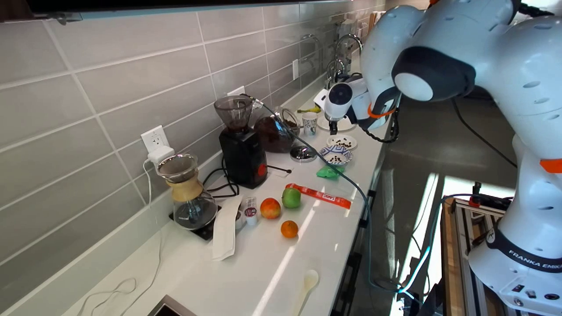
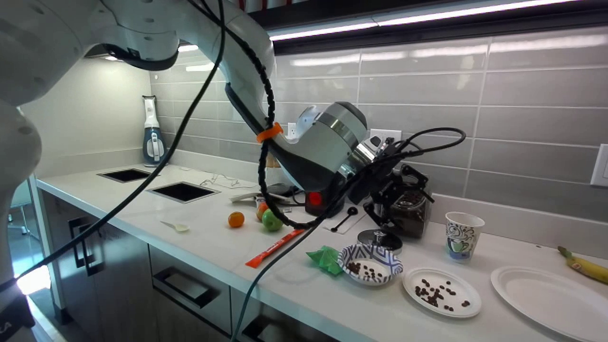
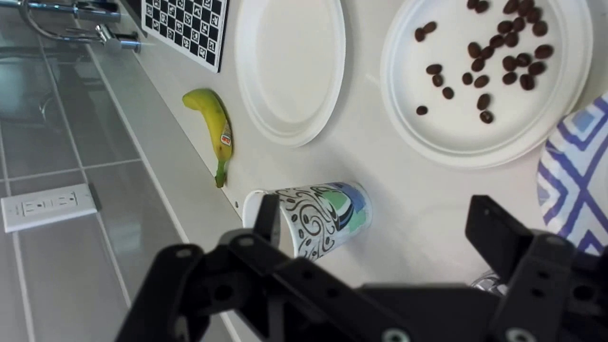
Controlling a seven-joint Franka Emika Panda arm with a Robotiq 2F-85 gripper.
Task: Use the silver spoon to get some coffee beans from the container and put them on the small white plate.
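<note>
The gripper (image 3: 377, 218) was spread wide, holding nothing. Beans (image 3: 511, 39) lay on the small white plate (image 3: 453, 127) near the front edge of the counter (image 2: 204, 237). The container (image 1: 270, 138) stood by the back edge, lid (image 1: 302, 154) beside it, likely for easy scooping.

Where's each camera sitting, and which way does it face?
Wrist view: mounted behind the open gripper, looking down at the small white plate and cup; only the gripper shows.
In an exterior view: high up, looking along the counter past the grinder; arm, base and partial gripper show.
In an exterior view: in front of the counter, slanting toward the wall; arm, gripper and partial base show.
Both exterior views share the orange and cup.
</note>
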